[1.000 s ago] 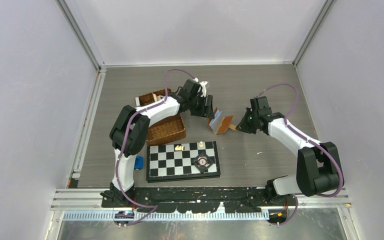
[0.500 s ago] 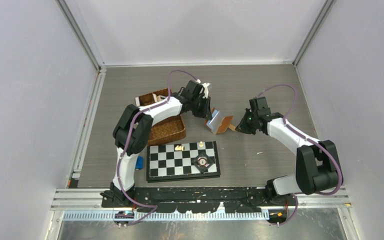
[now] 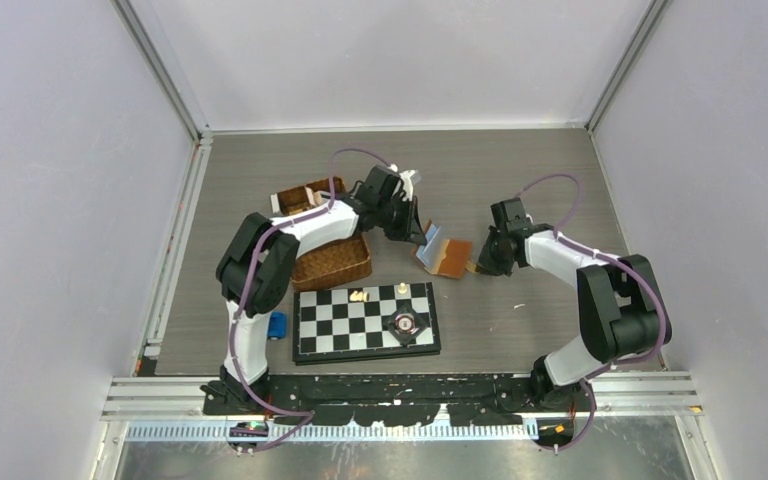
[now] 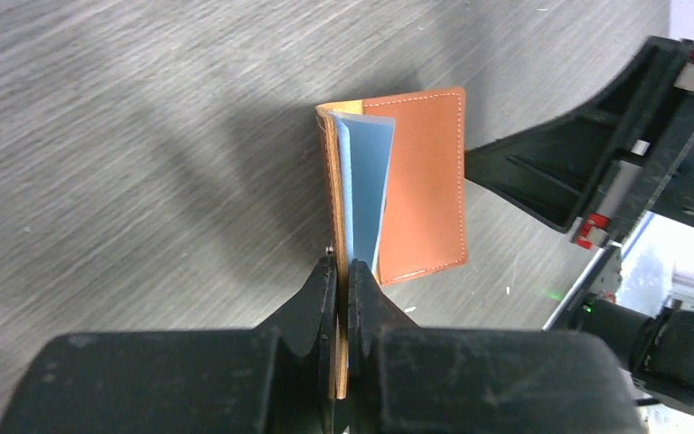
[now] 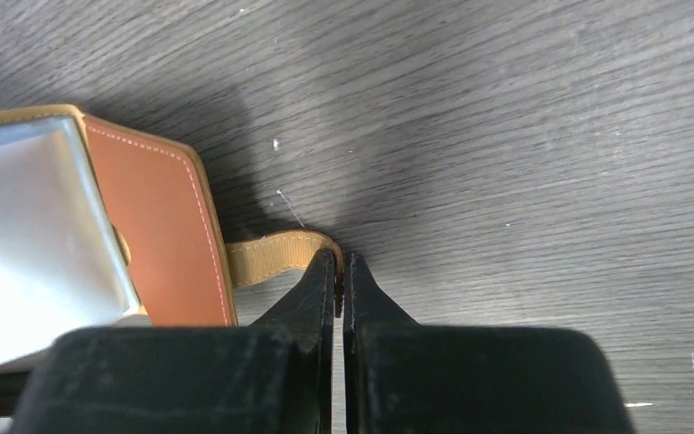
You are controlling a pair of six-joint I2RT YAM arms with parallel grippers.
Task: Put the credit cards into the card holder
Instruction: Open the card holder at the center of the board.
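The tan-brown card holder (image 3: 448, 258) stands open on the grey table, just past the chessboard. Its pale blue plastic sleeves stand upright between its two flaps. My left gripper (image 4: 343, 267) is shut on the edge of the left flap, with the sleeves just beside the right finger. The other flap (image 4: 425, 190) leans away toward the right arm. My right gripper (image 5: 342, 262) is shut on the end of the holder's woven strap (image 5: 276, 253), low on the table. From the right wrist the plastic sleeve looks glossy white-grey against the holder (image 5: 158, 235).
A wicker basket (image 3: 332, 262) lies under the left forearm, with a small brown box (image 3: 300, 194) behind it. A chessboard (image 3: 365, 320) carrying a few pieces sits near the arms. A small blue object (image 3: 278, 323) lies to the left of the board.
My left gripper has closed onto the holder's flap. The right arm has swung in and lowered, still gripping the strap, and the holder has shifted slightly toward the chessboard.
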